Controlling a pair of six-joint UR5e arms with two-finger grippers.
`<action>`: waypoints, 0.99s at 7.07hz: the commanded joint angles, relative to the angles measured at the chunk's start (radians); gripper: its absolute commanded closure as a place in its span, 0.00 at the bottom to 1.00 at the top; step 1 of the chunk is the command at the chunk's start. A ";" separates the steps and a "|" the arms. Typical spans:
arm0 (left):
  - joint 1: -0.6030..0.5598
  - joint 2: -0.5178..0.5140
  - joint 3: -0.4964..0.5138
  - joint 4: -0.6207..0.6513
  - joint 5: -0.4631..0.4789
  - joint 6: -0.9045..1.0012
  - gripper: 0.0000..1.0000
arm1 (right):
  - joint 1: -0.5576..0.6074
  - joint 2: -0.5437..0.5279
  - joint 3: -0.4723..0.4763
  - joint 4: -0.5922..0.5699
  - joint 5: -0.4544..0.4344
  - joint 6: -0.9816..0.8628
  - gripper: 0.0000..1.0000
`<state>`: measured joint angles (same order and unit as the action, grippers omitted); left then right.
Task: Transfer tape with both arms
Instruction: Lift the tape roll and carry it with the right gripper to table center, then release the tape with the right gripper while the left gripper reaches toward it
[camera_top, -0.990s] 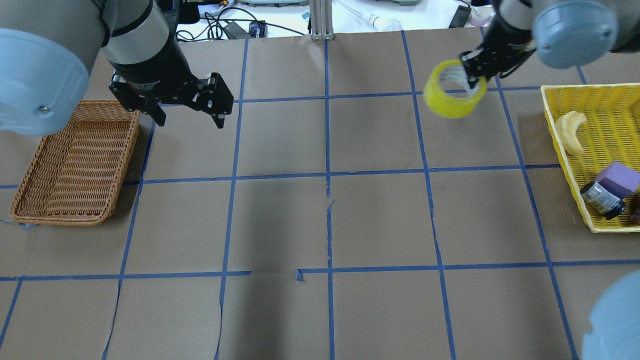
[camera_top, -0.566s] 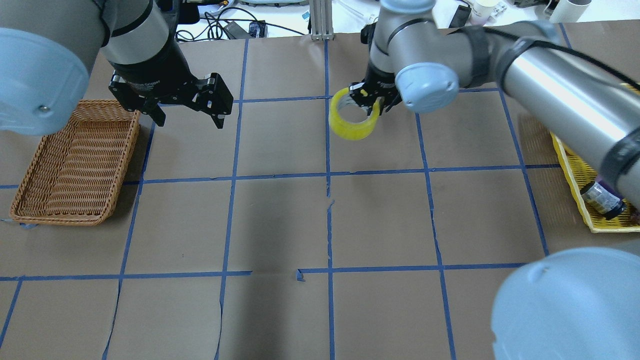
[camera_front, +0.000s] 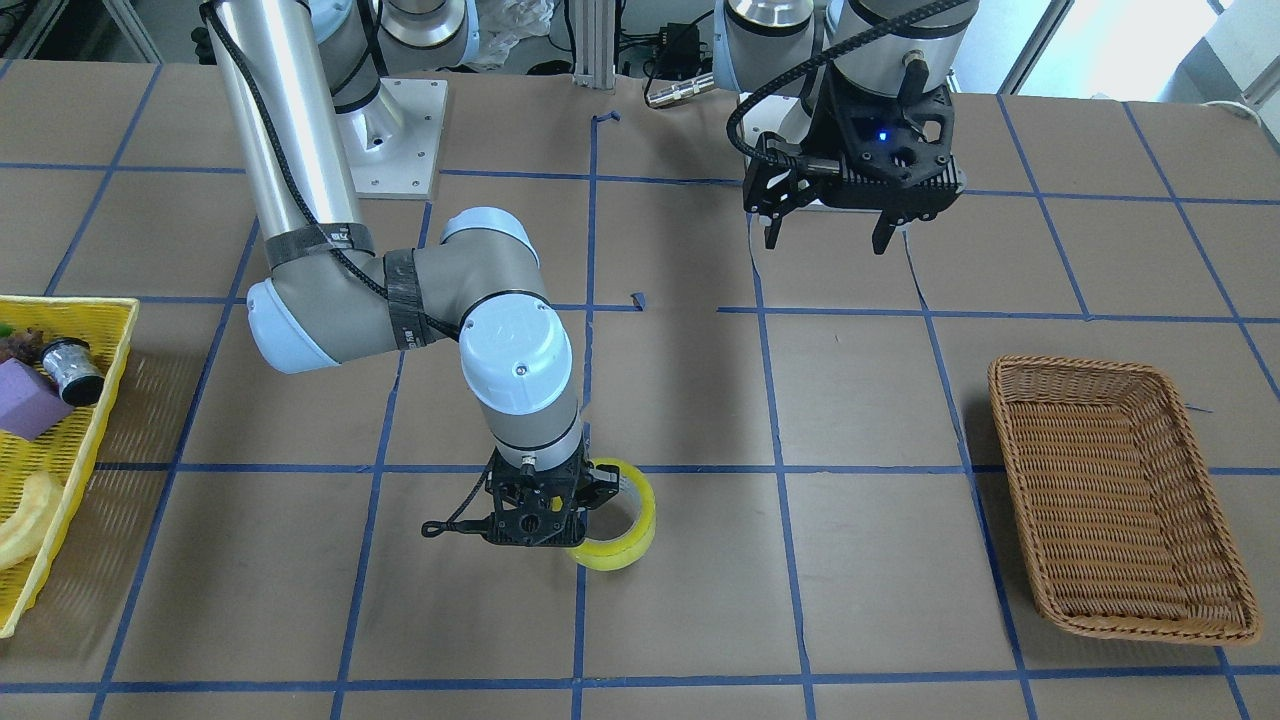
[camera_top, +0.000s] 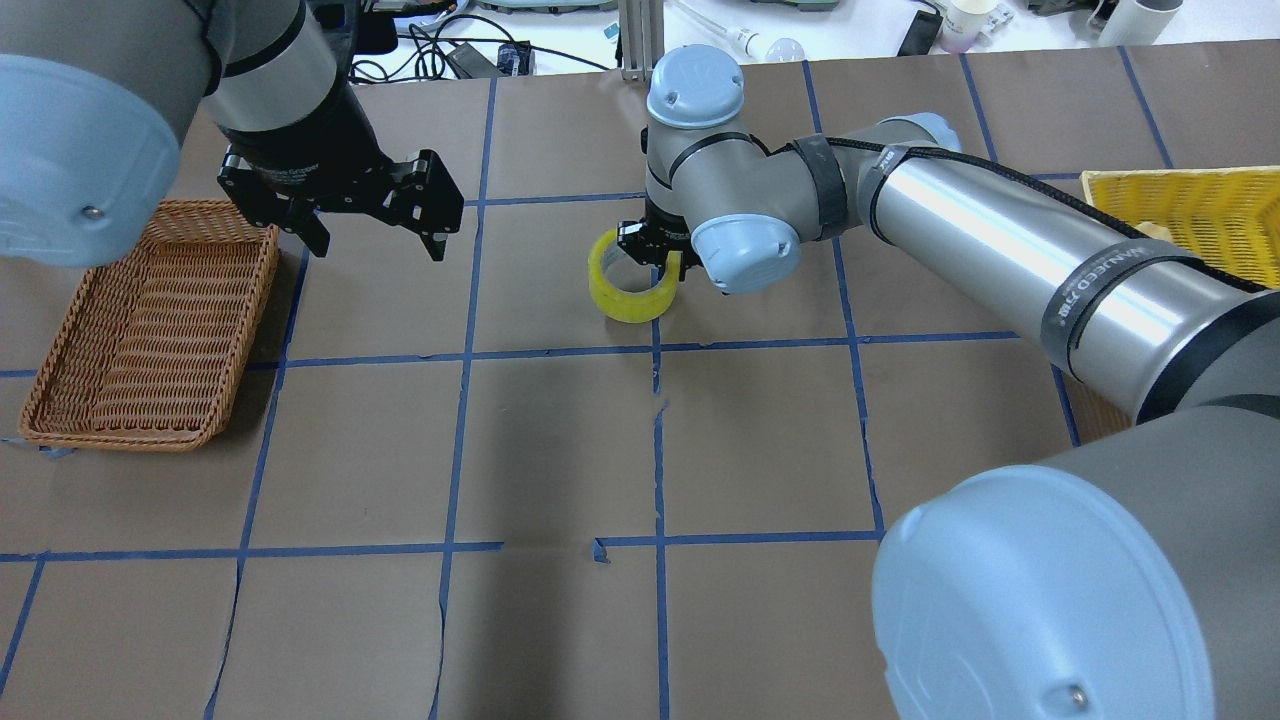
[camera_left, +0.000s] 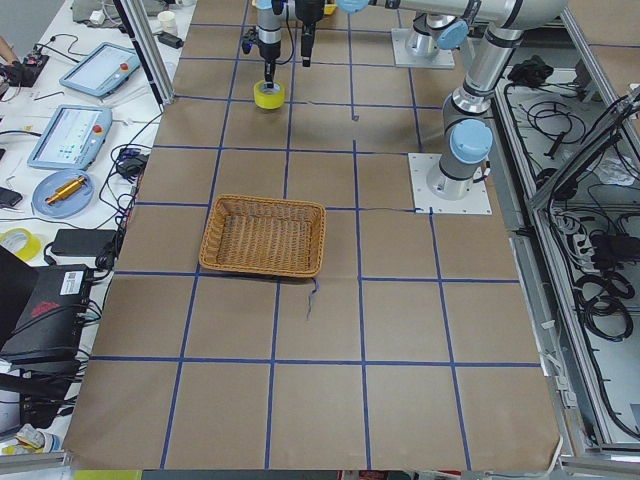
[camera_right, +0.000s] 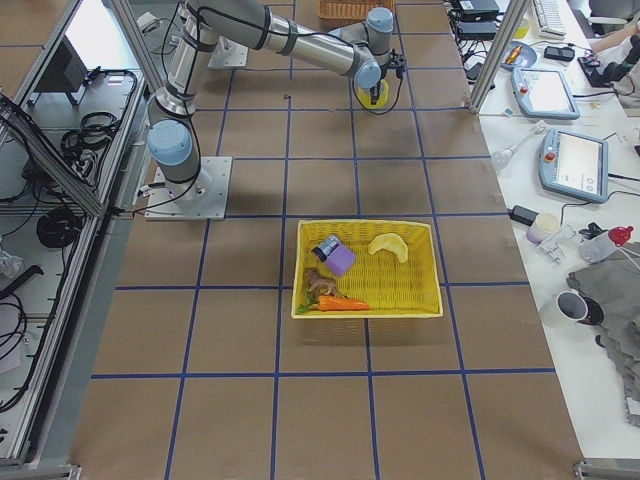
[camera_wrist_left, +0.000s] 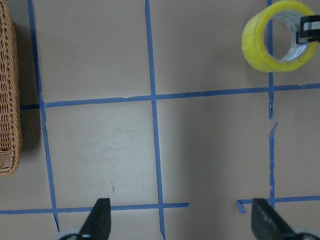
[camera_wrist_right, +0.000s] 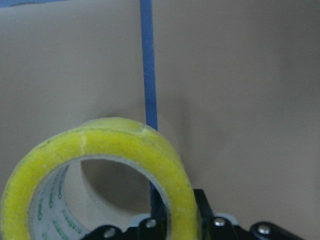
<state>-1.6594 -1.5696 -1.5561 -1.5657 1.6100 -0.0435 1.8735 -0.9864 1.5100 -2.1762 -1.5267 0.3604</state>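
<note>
The yellow tape roll (camera_top: 630, 305) hangs flat at the table's middle, low over the brown paper; whether it touches I cannot tell. My right gripper (camera_top: 655, 262) is shut on its wall, one finger inside the whitish core. It also shows in the front view (camera_front: 630, 540) under the right gripper (camera_front: 588, 500), in the right wrist view (camera_wrist_right: 100, 145), and at the top right of the left wrist view (camera_wrist_left: 255, 40). My left gripper (camera_top: 375, 235) is open and empty, high above the table, left of the tape (camera_front: 825, 240).
An empty wicker basket (camera_top: 150, 300) sits at the table's left (camera_front: 1120, 500). A yellow mesh basket (camera_top: 1180, 210) with several items sits at the right (camera_front: 70, 303). Blue tape lines grid the paper. The right arm stretches across the right half.
My right arm has swept left with the tape, from the far right to the table's middle, and come lower. The left arm has not moved.
</note>
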 joint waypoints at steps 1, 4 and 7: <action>0.043 -0.044 -0.069 0.036 -0.009 -0.002 0.00 | 0.001 -0.040 0.024 0.112 -0.013 0.006 1.00; 0.043 -0.162 -0.261 0.356 -0.196 -0.334 0.00 | 0.001 -0.054 0.061 0.108 0.002 0.006 0.00; 0.040 -0.317 -0.265 0.463 -0.398 -0.505 0.00 | -0.174 -0.217 0.021 0.245 0.020 -0.064 0.00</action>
<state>-1.6170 -1.8171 -1.8138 -1.1765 1.2649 -0.4739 1.7973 -1.1191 1.5412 -2.0262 -1.5234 0.3293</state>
